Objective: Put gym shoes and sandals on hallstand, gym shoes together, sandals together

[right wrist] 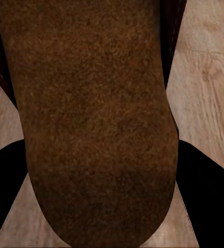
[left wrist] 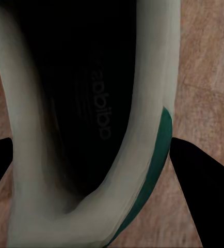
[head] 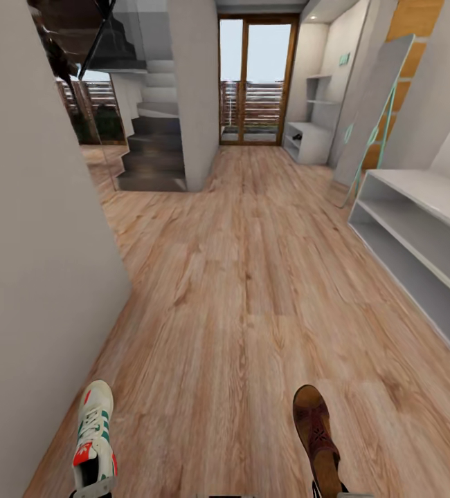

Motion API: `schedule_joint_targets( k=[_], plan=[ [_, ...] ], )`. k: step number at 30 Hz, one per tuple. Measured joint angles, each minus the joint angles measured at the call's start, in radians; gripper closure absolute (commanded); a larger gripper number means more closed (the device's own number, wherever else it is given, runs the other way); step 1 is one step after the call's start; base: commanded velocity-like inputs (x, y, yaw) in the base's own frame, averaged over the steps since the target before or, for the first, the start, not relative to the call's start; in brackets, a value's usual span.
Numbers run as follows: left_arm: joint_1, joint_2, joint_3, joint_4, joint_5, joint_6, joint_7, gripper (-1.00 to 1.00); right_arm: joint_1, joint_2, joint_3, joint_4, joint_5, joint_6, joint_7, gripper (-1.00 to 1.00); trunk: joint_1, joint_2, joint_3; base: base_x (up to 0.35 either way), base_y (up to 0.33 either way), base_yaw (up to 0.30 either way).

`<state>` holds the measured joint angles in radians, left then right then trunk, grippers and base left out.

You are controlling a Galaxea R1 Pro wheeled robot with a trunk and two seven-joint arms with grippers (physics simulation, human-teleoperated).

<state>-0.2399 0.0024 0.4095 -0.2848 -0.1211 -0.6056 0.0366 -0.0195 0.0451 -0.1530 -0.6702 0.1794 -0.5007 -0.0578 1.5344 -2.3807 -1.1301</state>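
Left pincer [left wrist: 99,170] gripped gym shoe [head: 95,439], lower left | right pincer [right wrist: 104,170] gripped sandal [head: 317,432], lower centre | step: carrying | next: turn to hallstand [head: 419,235], right edge.

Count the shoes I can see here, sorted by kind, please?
Gym shoes: 1, the white sneaker with green stripes, between the left gripper's fingers.
Sandals: 1, the brown sandal, between the right gripper's fingers.
Total: 2 shoes.
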Motion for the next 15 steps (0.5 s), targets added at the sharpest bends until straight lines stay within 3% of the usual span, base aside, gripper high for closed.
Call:
schedule_joint_targets(
  k=[15],
  plan=[
    [0.0,0.0,0.0,0.0,0.0,0.0,0.0,1.0,0.0,-0.007,-0.001,-0.004,0.001,0.0,0.0,1.0,0.0,0.0,0.0,0.338,-0.127,0.031]
  ],
)
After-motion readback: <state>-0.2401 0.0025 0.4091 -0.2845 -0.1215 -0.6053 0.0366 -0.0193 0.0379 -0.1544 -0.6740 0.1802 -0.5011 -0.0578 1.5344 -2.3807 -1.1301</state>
